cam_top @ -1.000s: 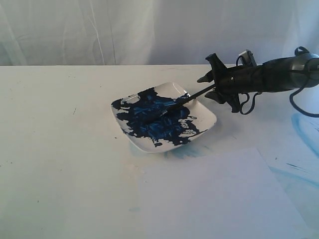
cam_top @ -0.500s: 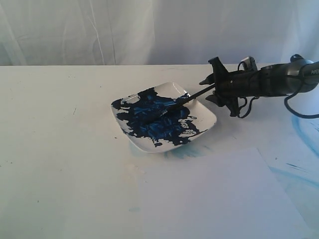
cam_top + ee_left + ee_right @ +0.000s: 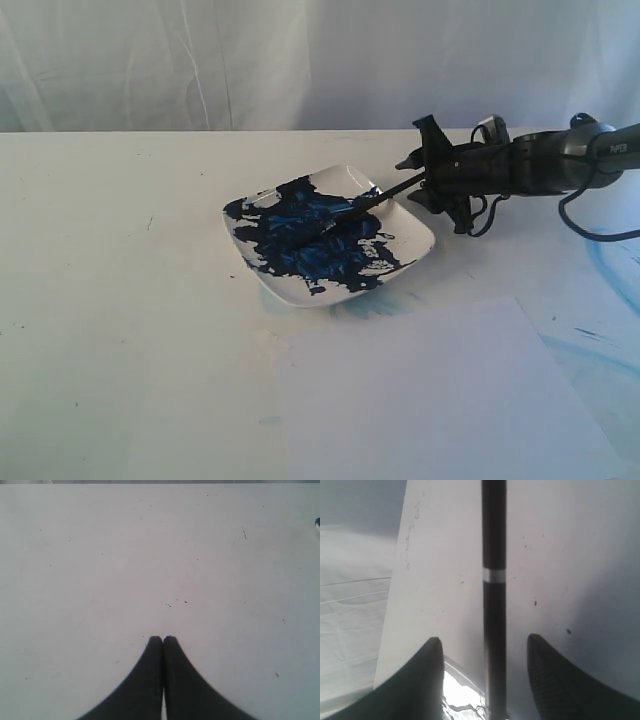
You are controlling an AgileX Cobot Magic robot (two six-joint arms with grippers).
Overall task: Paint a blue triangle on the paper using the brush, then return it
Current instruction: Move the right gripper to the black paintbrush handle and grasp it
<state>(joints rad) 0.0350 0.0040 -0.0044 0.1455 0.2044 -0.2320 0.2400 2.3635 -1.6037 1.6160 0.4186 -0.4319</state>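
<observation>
- brush (image 3: 375,197): bristles in the dish (image 3: 420,245), handle sticking out between the right gripper (image 3: 415,180) jaws, which are spread wide and not clamped.
- Right gripper edged in along the handle this last second, same width; grasp likely next.
- paper (image 3: 430,390) blank, no blue triangle yet.
- left gripper (image 3: 163,639) pressed together over bare tabletop (image 3: 100,555).
- Bristles lost in dark paint; handle end cut off.

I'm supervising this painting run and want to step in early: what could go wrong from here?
1. The right claw stands open on either side of the brush handle; closing off-centre could nudge it instead of gripping it.
2. The bristles lie in thick blue paint in the dish; lifting may drip on the table before reaching the blank paper.
3. Pushing the handle could slide the dish.
</observation>
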